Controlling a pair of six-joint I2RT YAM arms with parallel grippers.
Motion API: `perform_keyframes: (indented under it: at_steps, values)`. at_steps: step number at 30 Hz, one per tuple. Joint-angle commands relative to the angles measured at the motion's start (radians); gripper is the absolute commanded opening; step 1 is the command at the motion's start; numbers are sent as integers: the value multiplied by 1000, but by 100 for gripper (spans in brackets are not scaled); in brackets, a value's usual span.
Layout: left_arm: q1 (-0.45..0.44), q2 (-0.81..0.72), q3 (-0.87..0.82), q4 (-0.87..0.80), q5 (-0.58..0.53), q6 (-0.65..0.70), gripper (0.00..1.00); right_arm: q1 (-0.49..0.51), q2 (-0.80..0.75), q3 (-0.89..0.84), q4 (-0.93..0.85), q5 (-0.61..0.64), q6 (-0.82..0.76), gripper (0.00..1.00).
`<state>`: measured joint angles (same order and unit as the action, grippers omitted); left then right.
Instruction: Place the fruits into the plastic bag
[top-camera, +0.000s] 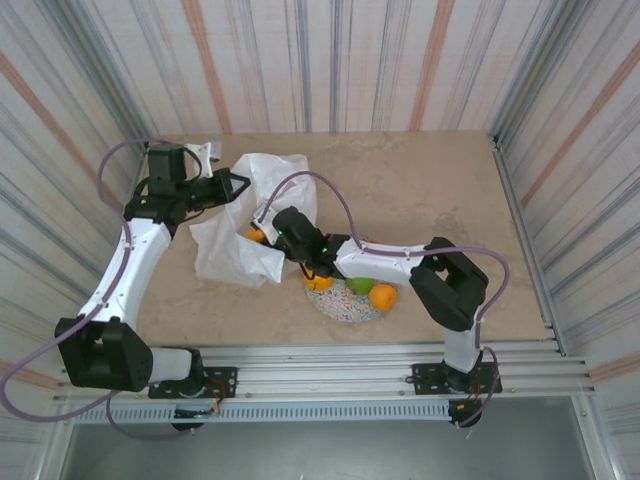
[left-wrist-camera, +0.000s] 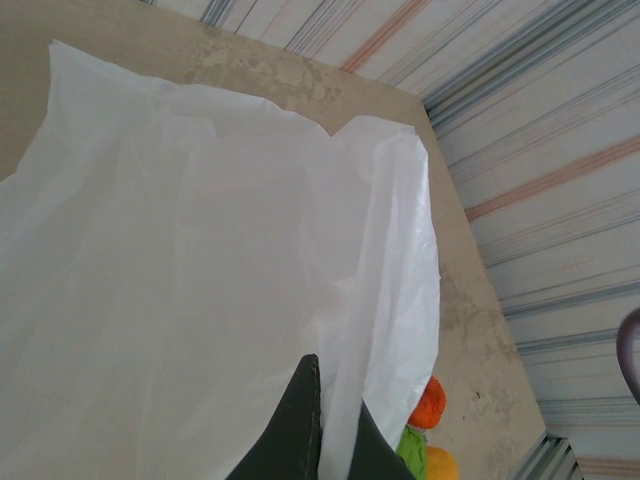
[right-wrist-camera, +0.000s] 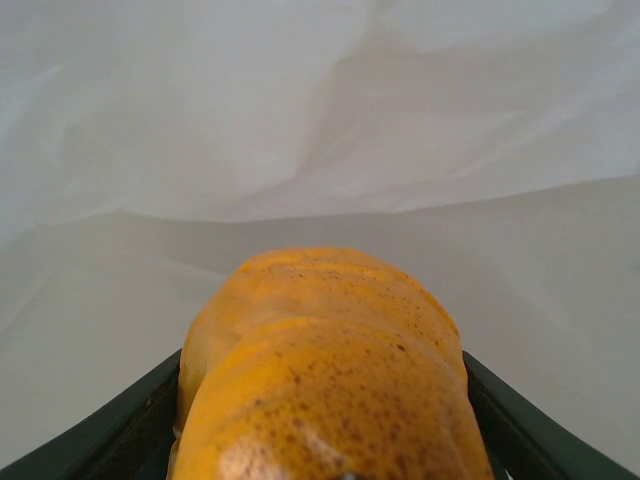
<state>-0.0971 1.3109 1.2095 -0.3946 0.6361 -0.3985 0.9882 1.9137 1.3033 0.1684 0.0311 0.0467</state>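
The white plastic bag (top-camera: 250, 215) lies crumpled at the table's left middle. My left gripper (top-camera: 238, 185) is shut on the bag's upper edge and holds it lifted; in the left wrist view its dark fingers (left-wrist-camera: 300, 420) pinch a fold of the bag (left-wrist-camera: 200, 250). My right gripper (top-camera: 265, 232) is at the bag's mouth, shut on a yellow-orange speckled fruit (right-wrist-camera: 330, 370), with white film (right-wrist-camera: 320, 120) all round. On the speckled plate (top-camera: 340, 308) remain an orange fruit (top-camera: 318, 282), a green one (top-camera: 359, 286) and another orange one (top-camera: 382, 296).
Striped walls close in the table on three sides. The right arm's forearm (top-camera: 385, 262) stretches over the plate. Bare tan tabletop (top-camera: 440, 190) lies to the right and back. A metal rail (top-camera: 350, 365) runs along the near edge.
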Motion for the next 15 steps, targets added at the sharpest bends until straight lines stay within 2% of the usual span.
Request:
perform_keyframes:
  at_steps: [1, 8, 15]
  values:
    - [6, 3, 13, 10, 38, -16, 0, -30, 57, 73, -51, -30, 12, 52]
    - [6, 10, 10, 20, 58, -31, 0, -56, 149, 156, -55, -31, 204, 57]
    - [7, 12, 6, 23, 52, -34, 0, -70, 231, 251, -138, -5, 290, 64]
